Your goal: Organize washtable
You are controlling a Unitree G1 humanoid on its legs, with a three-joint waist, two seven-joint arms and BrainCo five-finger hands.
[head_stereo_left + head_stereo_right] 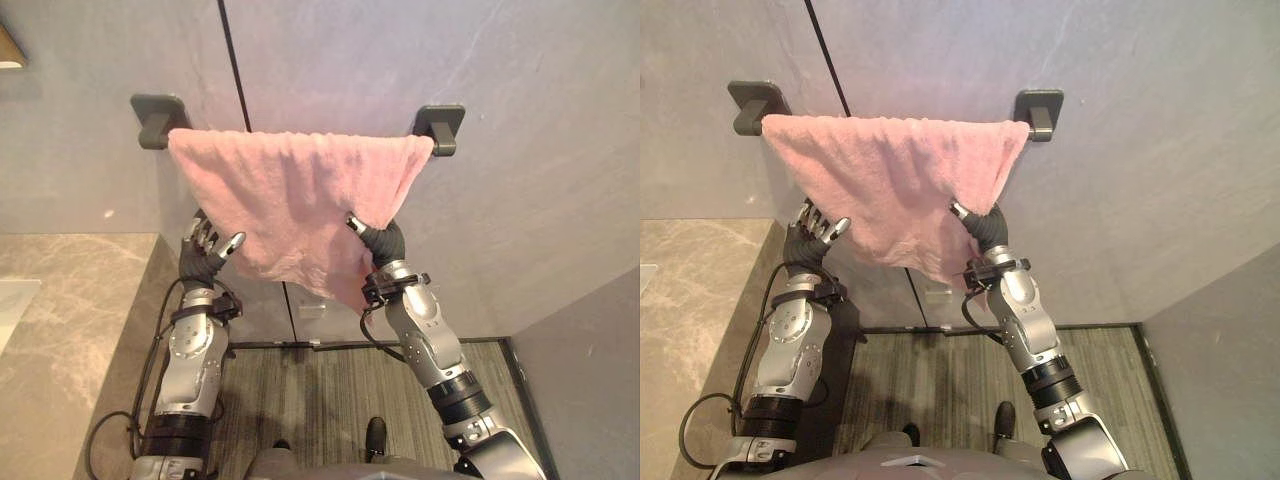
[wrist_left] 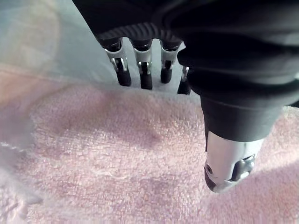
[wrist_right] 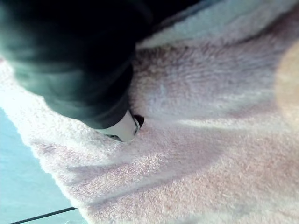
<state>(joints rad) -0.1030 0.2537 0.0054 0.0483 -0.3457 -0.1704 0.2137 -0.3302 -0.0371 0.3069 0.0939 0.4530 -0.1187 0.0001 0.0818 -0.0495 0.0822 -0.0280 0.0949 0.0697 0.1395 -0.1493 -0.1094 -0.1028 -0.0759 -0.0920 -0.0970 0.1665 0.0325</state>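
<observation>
The pink towel (image 1: 290, 190) hangs spread between two wall brackets (image 1: 158, 118). The left hand (image 1: 203, 248) is by its lower left edge, fingers straight, holding nothing. The right hand (image 1: 376, 240) is against its right edge (fingers hidden in cloth, so I can't tell their state).

A pale pink towel (image 1: 290, 195), dark grey brackets (image 1: 440, 125), a mottled grey wall (image 1: 520, 150). The countertop (image 1: 70, 300) is beige and veined; the floor (image 1: 330, 390) is grey-brown and striped.
</observation>
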